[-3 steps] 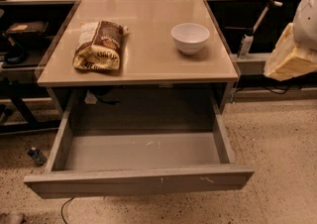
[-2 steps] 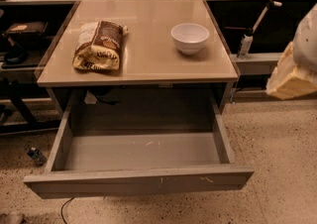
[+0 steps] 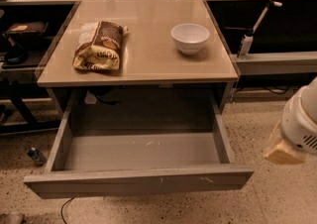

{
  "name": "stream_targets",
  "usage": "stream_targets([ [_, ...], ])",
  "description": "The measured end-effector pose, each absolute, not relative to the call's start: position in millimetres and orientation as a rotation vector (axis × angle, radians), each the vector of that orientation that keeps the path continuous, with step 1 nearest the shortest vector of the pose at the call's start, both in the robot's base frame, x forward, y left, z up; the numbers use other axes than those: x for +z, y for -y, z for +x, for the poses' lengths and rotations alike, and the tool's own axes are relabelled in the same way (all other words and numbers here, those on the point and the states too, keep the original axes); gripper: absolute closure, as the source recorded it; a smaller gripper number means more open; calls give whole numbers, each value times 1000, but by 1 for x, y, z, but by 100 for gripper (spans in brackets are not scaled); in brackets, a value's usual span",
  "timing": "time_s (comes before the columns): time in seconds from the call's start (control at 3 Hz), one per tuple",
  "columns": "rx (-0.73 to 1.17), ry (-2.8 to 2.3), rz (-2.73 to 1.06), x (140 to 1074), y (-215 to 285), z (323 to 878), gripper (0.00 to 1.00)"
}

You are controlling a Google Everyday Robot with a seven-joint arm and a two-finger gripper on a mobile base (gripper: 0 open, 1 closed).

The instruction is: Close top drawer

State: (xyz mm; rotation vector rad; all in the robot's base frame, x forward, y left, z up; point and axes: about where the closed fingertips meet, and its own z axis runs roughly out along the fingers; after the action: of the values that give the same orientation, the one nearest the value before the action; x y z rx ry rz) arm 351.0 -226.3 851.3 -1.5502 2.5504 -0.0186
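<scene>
The top drawer (image 3: 138, 181) is a wide grey metal drawer pulled fully out from under the table. Its plain front faces me with small pale scratches. The shallow grey tray inside (image 3: 143, 151) holds nothing. My arm's white and tan end (image 3: 297, 129) shows at the right edge, to the right of the drawer's front corner and apart from it. The gripper itself is in view.
The beige table top (image 3: 143, 62) carries a brown chip bag (image 3: 99, 44) on the left and a white bowl (image 3: 189, 37) on the right. Shelving and cables stand on both sides. A small bottle (image 3: 35, 156) lies on the speckled floor at the left.
My arm's end has moved down and a little toward the drawer along the right edge. The drawer, bag and bowl have not moved.
</scene>
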Motion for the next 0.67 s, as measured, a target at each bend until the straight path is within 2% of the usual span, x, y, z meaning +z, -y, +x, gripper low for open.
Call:
stream_targets([
  [0.67, 32, -2596, -1592, 816, 226, 333, 100],
])
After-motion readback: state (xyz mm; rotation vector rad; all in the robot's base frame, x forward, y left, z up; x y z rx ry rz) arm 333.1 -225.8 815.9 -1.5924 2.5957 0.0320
